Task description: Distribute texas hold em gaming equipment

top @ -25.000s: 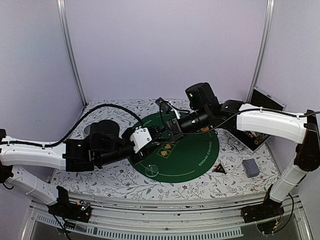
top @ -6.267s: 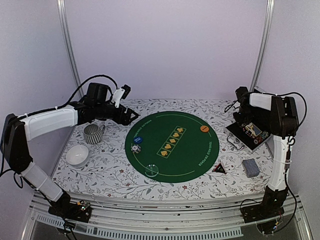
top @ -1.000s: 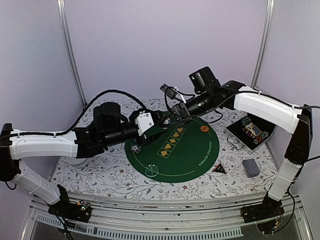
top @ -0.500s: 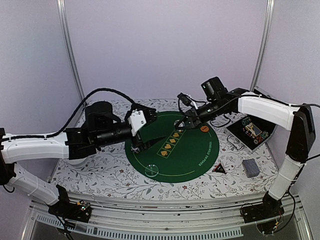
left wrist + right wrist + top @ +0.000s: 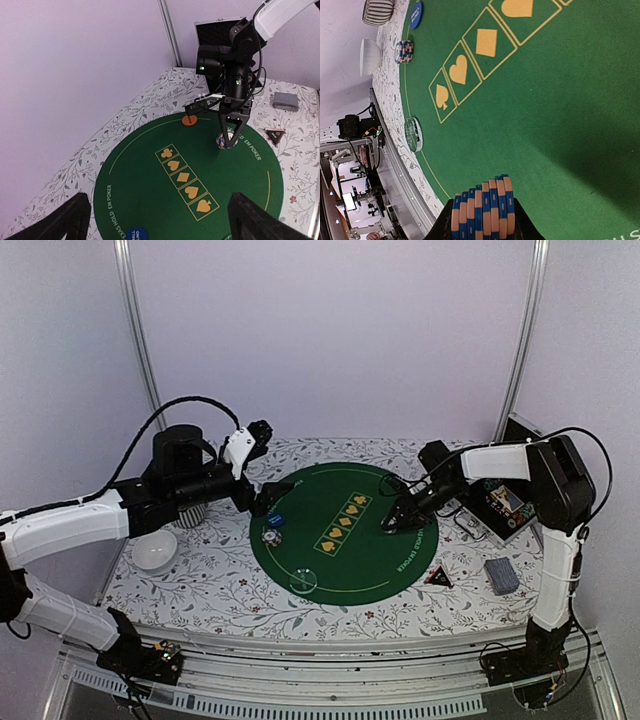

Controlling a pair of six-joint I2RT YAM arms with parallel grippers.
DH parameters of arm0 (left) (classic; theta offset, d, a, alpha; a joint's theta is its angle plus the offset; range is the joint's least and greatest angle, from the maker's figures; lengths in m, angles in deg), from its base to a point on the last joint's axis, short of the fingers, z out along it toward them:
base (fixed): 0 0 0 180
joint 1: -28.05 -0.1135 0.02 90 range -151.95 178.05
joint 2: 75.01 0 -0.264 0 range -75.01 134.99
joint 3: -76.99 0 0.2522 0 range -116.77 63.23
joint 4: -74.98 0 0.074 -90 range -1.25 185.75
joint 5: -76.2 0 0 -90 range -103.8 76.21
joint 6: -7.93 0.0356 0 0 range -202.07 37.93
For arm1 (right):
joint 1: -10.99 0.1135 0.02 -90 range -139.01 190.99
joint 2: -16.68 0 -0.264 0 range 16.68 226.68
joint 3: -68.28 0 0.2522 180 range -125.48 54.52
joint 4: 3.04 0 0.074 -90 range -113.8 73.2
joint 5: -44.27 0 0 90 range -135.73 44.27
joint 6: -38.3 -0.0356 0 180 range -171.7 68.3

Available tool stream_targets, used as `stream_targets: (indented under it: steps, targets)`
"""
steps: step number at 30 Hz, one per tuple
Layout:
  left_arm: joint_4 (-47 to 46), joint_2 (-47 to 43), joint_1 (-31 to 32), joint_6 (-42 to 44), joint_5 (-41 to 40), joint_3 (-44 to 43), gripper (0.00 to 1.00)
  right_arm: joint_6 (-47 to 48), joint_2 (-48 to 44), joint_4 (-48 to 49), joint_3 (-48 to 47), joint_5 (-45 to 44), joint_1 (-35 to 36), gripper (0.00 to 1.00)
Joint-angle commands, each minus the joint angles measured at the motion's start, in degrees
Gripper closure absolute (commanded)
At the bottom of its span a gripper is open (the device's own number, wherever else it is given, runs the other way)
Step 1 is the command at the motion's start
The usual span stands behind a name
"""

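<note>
One gripped chip stack (image 5: 482,210), lower part cut off.

Table (image 5: 200,590) w/ floral cloth: round green poker mat (image 5: 345,560) in centre, striped mug (image 5: 377,11) + white bowl (image 5: 155,550) on left. Right side: open case (image 5: 505,502) further back, grey-blue card deck (image 5: 501,576) & small black triangle (image 5: 438,577) nearer front.

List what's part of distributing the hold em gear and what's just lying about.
Job: held chip stack, second chip stack, blue button, orange button, card deck.
Lying about: striped mug, white bowl.
</note>
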Motion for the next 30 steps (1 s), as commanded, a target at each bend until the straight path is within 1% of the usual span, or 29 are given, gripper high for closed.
stream_targets:
  steps: [1,8,12,16,19,22,25,27,29,30]
  targets:
    - [3.0,1.5,-2.4,-3.2,-0.9,-1.6,0.02,4.2,4.3,-3.3,-4.3,3.2,-1.5,0.97]
    - [2.0,1.7,-3.5,-3.5,0.5,-0.7,0.02,6.8,9.5,-7.3,-7.3,2.9,-2.9,0.96]
    - [1.6,1.4,-3.9,-3.4,0.7,-0.3,0.02,7.0,11.1,-8.4,-8.3,1.7,-3.7,0.93]
    - [1.2,1.5,-4.5,-3.4,0.8,-0.2,0.02,6.8,11.6,-9.4,-9.1,-1.9,-4.3,0.92]
    - [1.1,1.4,-4.6,-3.1,1.9,0.1,0.02,5.9,10.1,-8.2,-8.9,-1.9,-4.2,0.97]
    - [0.5,1.2,-4.6,-1.7,5.2,0.9,0.04,5.0,7.6,-7.2,-9.2,-1.3,-3.3,0.97]
    - [-0.7,0.1,-4.4,0.8,12.4,2.3,0.08,4.9,4.9,-7.4,-9.8,-1.0,-1.1,0.97]
    - [-3.4,-1.0,-3.6,1.8,16.1,4.5,0.09,4.6,3.0,-7.5,-9.7,-1.1,0.4,0.97]
    - [-5.4,-1.5,-1.5,2.9,16.2,5.7,0.09,4.3,1.2,-7.7,-9.4,-1.1,2.2,0.97]
    - [-5.2,-1.1,0.3,3.3,15.0,5.3,0.09,4.2,0.4,-7.5,-8.8,-0.7,2.9,0.97]
